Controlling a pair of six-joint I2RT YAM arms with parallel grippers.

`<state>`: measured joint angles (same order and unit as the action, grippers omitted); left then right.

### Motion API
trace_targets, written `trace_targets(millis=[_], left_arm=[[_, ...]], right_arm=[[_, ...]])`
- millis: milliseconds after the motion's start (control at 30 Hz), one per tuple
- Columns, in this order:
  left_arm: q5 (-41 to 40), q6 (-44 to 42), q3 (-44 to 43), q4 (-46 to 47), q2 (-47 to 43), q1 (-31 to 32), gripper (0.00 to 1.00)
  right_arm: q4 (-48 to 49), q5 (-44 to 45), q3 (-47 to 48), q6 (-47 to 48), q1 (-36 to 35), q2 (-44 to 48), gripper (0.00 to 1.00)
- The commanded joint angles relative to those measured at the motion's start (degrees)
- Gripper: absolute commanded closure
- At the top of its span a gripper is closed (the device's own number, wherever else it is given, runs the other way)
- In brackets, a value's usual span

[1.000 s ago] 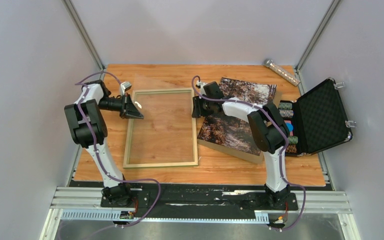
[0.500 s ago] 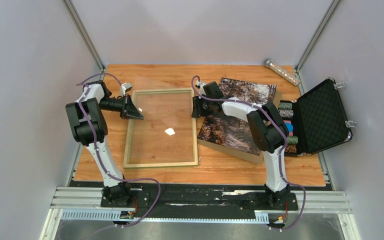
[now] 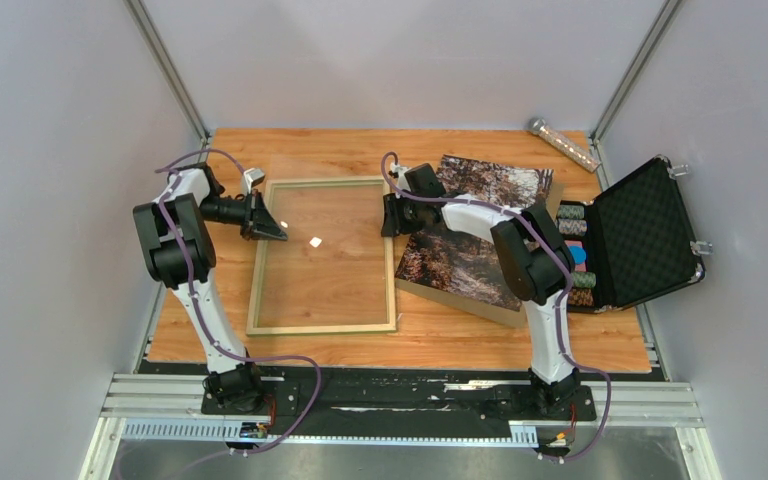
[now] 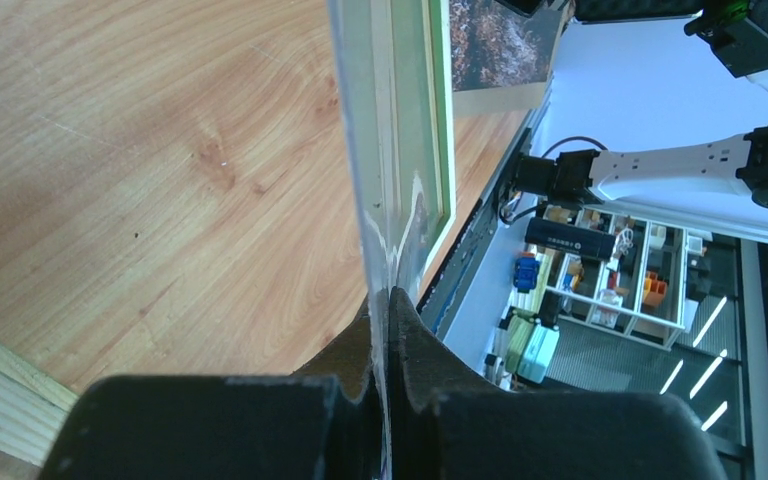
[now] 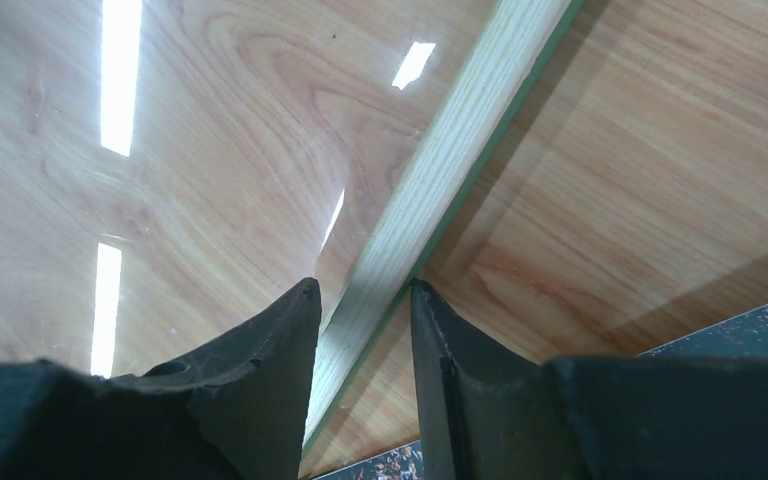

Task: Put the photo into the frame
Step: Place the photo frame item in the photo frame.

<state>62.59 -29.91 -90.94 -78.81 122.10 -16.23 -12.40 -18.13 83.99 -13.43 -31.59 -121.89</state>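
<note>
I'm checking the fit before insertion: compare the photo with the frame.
The photo is a solid autumn-forest print; the frame is an open pale-wood rectangle with the table showing through. The photo rests askew on a brown board; the frame lies on the table, squarer to its edges. Both are rectangular and similar in size.

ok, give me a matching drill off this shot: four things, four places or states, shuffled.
1 left gripper
2 right gripper
3 photo
4 case

a lid open
b fingers astride a rail of the frame
c lying on the board
d shut on the clear sheet

Pairs: 1-d, 2-b, 3-c, 4-a
</note>
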Motion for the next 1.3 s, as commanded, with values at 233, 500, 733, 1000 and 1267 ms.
trace_targets(millis=[233, 500, 733, 1000, 1267], left_arm=[[0.52, -2.87, -1.38, -0.08, 1.15, -0.03, 1.00], [0.97, -7.16, -1.60, -2.36, 1.07, 0.05, 1.00], [1.14, -8.34, -1.57, -3.34, 1.32, 0.02, 1.00], [-0.27, -4.58, 0.46, 0.62, 0.20, -0.03, 1.00], [-0.47, -1.99, 2.76, 3.69, -0.91, -0.01, 1.00]], right_arm=[[0.26, -1.60, 2.51, -0.50, -0.57, -1.43, 0.62], [-0.12, -0.23, 2.72, -0.38, -0.56, -1.78, 0.67], [-0.34, 0.15, 2.81, -0.20, -0.51, -1.78, 0.68], [-0.34, 0.38, 2.54, -0.02, -0.49, -1.62, 0.69], [-0.36, 0.42, 2.67, -0.02, -0.51, -1.61, 0.69]])
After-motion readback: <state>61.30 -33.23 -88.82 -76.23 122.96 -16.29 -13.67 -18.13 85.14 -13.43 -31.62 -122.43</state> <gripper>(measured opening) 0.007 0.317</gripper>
